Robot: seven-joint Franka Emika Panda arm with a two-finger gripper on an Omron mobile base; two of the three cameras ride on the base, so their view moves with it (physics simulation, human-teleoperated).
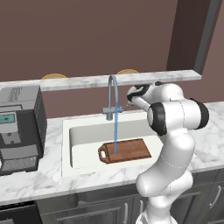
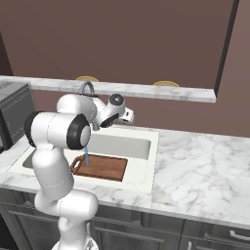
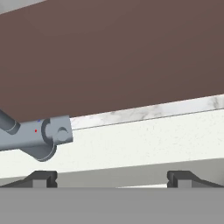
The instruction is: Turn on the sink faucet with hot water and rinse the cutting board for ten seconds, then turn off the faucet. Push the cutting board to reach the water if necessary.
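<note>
The cutting board [image 1: 126, 151] lies flat on the floor of the sink [image 1: 83, 135], handle toward the left, and the water [image 1: 116, 131] falls from the faucet [image 1: 113, 94] onto it near the handle end. The wet, stiff wood probably slides easily, so pushing an edge beats lifting. The gripper [image 3: 111, 177] hovers beside the faucet lever [image 3: 54, 133], fingers wide apart, holding nothing

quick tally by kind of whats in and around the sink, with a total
sink faucet: 1
water stream: 1
cutting board: 1
sink: 1
dark appliance on the counter: 1
total: 5
</note>
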